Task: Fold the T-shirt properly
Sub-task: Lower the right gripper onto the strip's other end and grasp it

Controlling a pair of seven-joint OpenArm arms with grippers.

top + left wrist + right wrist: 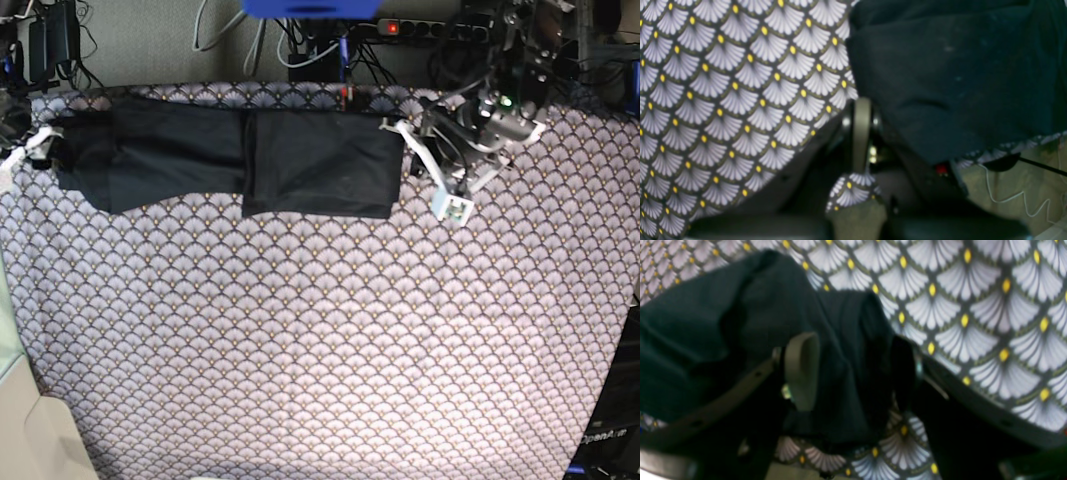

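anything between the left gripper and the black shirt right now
Nothing visible. In the base view the left gripper is shut right at the T-shirt's edge, with only tablecloth around it. In its wrist view the jaws are shut on each other, with no cloth seen between them.

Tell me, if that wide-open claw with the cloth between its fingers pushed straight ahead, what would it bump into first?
Probably the black T-shirt. The right gripper already has a bunched fold of it between its open jaws, so more shirt comes first, then likely the patterned tablecloth beyond, though depth is unclear.
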